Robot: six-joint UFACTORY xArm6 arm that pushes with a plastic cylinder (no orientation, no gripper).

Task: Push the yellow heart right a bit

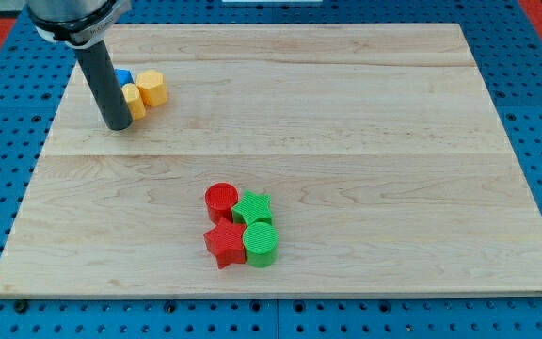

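My tip (118, 123) is at the view's upper left, touching or just left of a yellow block (135, 100) that it partly hides; its shape is hard to make out, it may be the heart. A second yellow block (151, 88), hexagon-like, sits just right of and above it. A blue block (122, 77) peeks out behind the rod, mostly hidden.
A cluster lies at the view's lower middle: a red cylinder (221, 201), a green star (253, 207), a red star (224, 245) and a green cylinder (261, 243). The wooden board (346, 113) rests on a blue pegboard surface (534, 56).
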